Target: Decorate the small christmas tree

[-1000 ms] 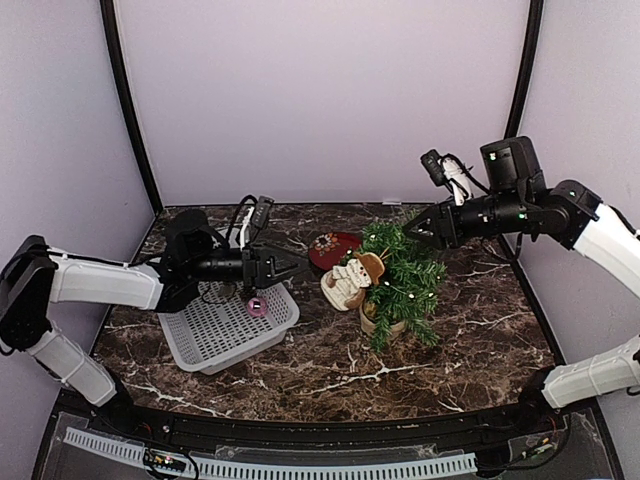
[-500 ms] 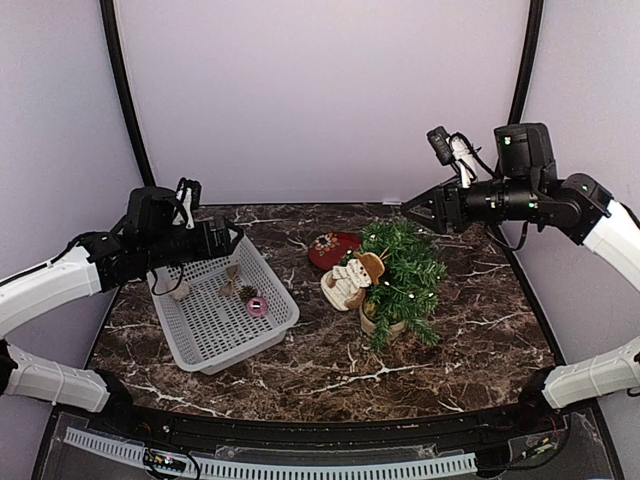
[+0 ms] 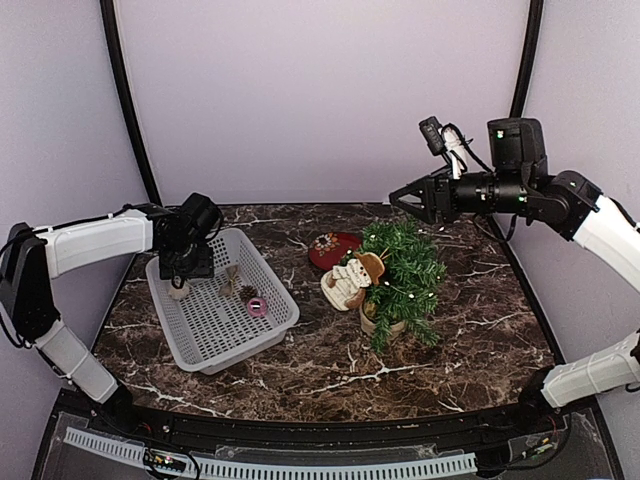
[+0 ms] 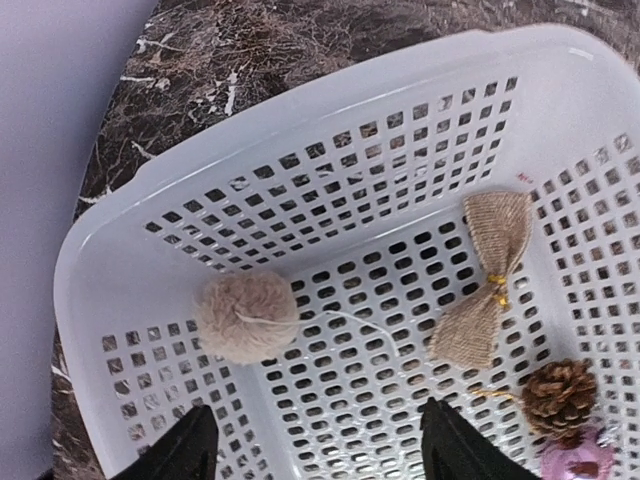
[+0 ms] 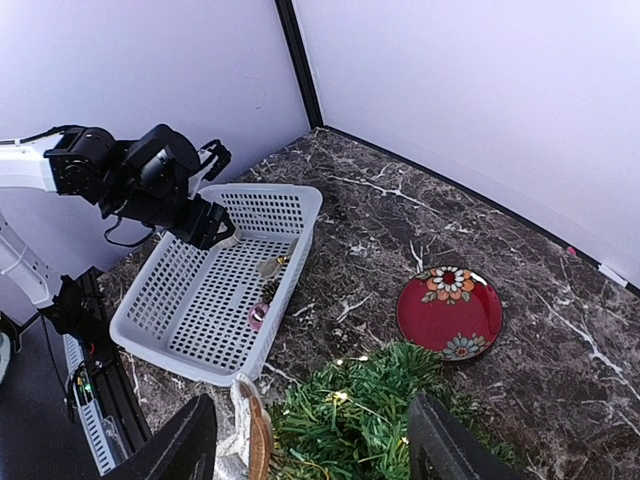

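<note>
The small christmas tree [image 3: 402,268] stands in its beige pot right of centre, with small lights on it and a snowman figure [image 3: 351,281] leaning on its left side. My right gripper [image 3: 400,203] hovers open above the tree's [image 5: 372,412] top, nothing between its fingers. My left gripper [image 3: 183,277] points down into the far left corner of the white basket [image 3: 215,345], open and empty. Just ahead of the left gripper [image 4: 315,455] lies a beige pompom [image 4: 245,317] with a thread. A burlap bow [image 4: 490,275], a pine cone [image 4: 558,395] and a pink ornament [image 4: 575,462] lie to its right.
A red flowered plate [image 3: 333,247] lies on the marble table behind the snowman, left of the tree. The basket's rim [image 5: 290,275] stands between the ornaments and the tree. Lilac walls close the back and both sides.
My left arm has swung back from the basket's right side to its far left corner and now points down. My right gripper has drifted left above the tree. Both jaws have widened.
</note>
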You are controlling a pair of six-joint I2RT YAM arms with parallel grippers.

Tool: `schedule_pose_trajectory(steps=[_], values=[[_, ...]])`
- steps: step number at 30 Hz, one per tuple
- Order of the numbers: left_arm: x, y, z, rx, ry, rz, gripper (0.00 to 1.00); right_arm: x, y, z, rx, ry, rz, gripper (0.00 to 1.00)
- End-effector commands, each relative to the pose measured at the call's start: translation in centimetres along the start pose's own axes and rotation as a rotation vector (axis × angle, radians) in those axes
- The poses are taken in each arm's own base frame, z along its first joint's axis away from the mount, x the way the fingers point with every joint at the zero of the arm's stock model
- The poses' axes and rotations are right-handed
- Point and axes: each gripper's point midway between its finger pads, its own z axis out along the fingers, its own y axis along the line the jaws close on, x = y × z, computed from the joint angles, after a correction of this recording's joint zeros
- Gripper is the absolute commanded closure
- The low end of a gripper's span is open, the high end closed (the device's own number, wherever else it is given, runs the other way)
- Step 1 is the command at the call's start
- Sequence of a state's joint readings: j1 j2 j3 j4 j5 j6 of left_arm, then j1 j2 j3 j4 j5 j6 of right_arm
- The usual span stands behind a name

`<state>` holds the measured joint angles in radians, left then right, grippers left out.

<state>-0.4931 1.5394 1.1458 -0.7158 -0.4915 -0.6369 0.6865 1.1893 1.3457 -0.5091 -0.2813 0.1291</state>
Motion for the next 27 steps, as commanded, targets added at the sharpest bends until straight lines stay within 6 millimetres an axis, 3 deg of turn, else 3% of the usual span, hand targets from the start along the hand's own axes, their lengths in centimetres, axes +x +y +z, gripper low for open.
schedule_pose_trajectory(steps=[1,10,17,22,27], values=[[-0.1,1.1,0.1,-0.05,0.016,0.155,0.32,-2.3,1.1,-0.7,-0.043,-0.077,-0.044,0.34],[0.2,-0.6,0.9,0.002,0.082,0.524,0.35,-2.0,1.4,-0.1,-0.081,-0.073,-0.043,0.34],[-0.4,-2.4,3.4,0.032,0.153,0.682,0.43,-1.8,1.6,-0.1,-0.097,-0.067,-0.038,0.34],[-0.8,-2.4,5.0,0.014,0.178,0.724,0.46,-1.7,1.6,-0.2,-0.1,-0.063,-0.036,0.34],[-0.4,-1.1,6.7,-0.043,0.236,0.761,0.46,-1.5,1.6,0.0,-0.105,-0.058,-0.036,0.34]])
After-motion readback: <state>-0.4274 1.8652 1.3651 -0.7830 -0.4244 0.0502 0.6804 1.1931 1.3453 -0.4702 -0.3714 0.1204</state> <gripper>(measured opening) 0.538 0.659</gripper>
